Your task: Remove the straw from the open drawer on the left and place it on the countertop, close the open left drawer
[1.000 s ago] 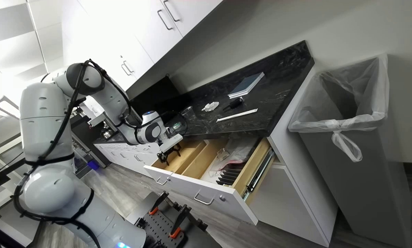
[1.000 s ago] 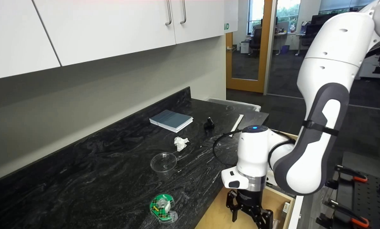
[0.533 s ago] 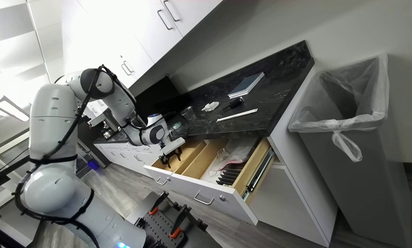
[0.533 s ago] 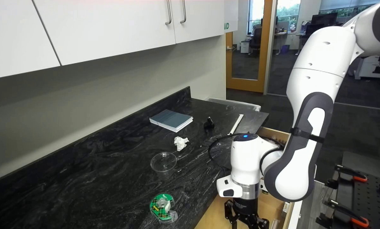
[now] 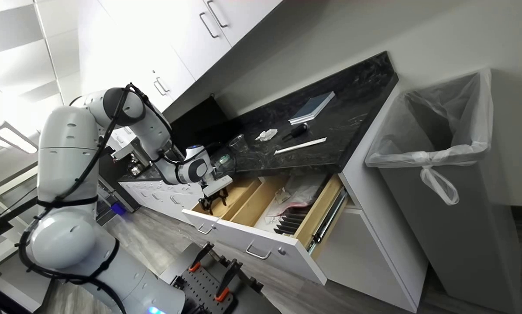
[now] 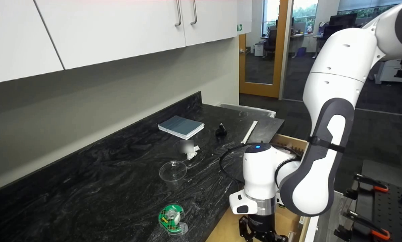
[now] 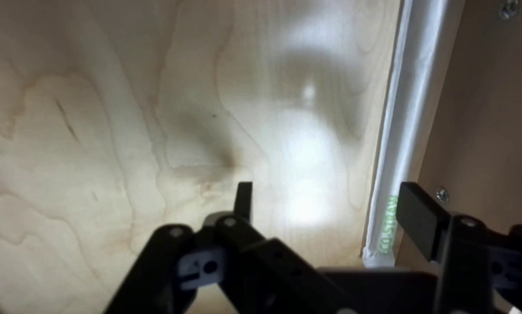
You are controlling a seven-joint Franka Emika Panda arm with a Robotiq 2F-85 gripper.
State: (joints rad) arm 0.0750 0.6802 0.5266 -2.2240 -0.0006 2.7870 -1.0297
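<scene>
1. Found the claw (image 7: 326, 200) spread wide, gripping nothing, down inside the pulled-out left drawer (image 5: 239, 185) or just over it.
2. Saw the wrapped straw (image 7: 400, 131) lying in the drawer along one side wall (image 7: 483, 109), between the fingers (image 7: 418, 218), closer to one; cannot tell whether touching.
3. Judged as lining up for the grasp, with no part of the task finished.
4. Noted, on the countertop (image 6: 103, 188) above and behind the drawer, a long white stick (image 5: 300, 146), possibly another straw; not counted as progress.
5. Left: grip, lift from the drawer, lay on the countertop, then push the drawer in.
</scene>
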